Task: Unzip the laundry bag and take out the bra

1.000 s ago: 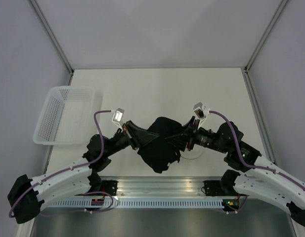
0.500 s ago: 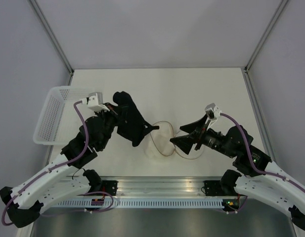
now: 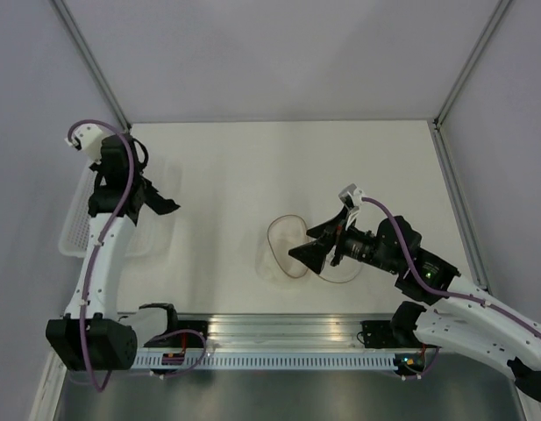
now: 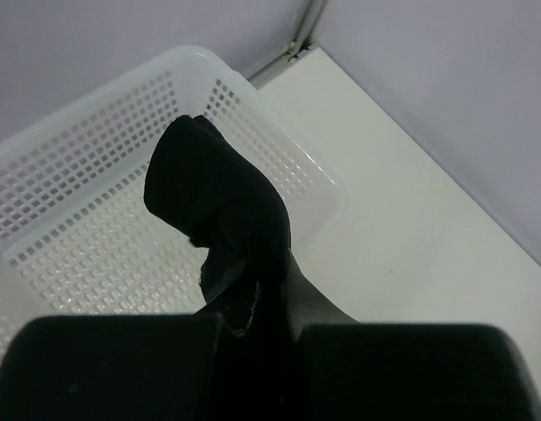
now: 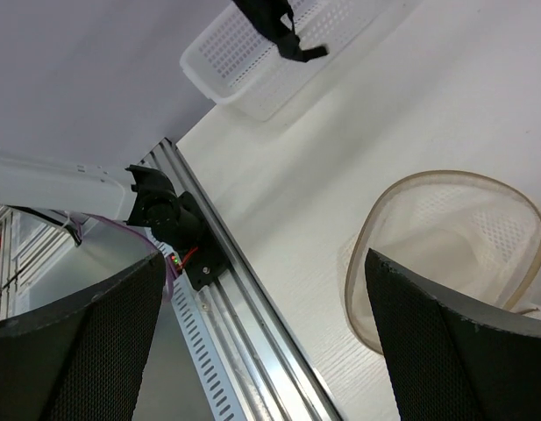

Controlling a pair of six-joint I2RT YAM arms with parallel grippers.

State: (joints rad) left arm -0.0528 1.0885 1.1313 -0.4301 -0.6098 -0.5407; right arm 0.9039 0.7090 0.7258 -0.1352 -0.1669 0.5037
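Note:
The laundry bag (image 3: pixel 286 246) lies open on the table, a white mesh pouch with a tan rim and nothing dark inside; in the right wrist view the bag (image 5: pixel 454 232) sits just past my right finger. My right gripper (image 3: pixel 307 244) hovers at its right edge, open and holding nothing (image 5: pixel 270 342). My left gripper (image 3: pixel 130 195) is raised at the far left, shut on the black bra (image 3: pixel 158 203). In the left wrist view the bra (image 4: pixel 217 202) hangs bunched from the jaws (image 4: pixel 261 298) over the white basket (image 4: pixel 95 175).
The white perforated basket (image 3: pixel 71 235) stands at the table's left edge, partly hidden by my left arm; the right wrist view shows the basket (image 5: pixel 252 53) too. The aluminium rail (image 3: pixel 279 329) runs along the near edge. Grey walls enclose the table.
My left arm swung left and away, carrying the bra from the bag to above the basket. My right gripper opened wide and stayed by the bag, which now lies uncovered.

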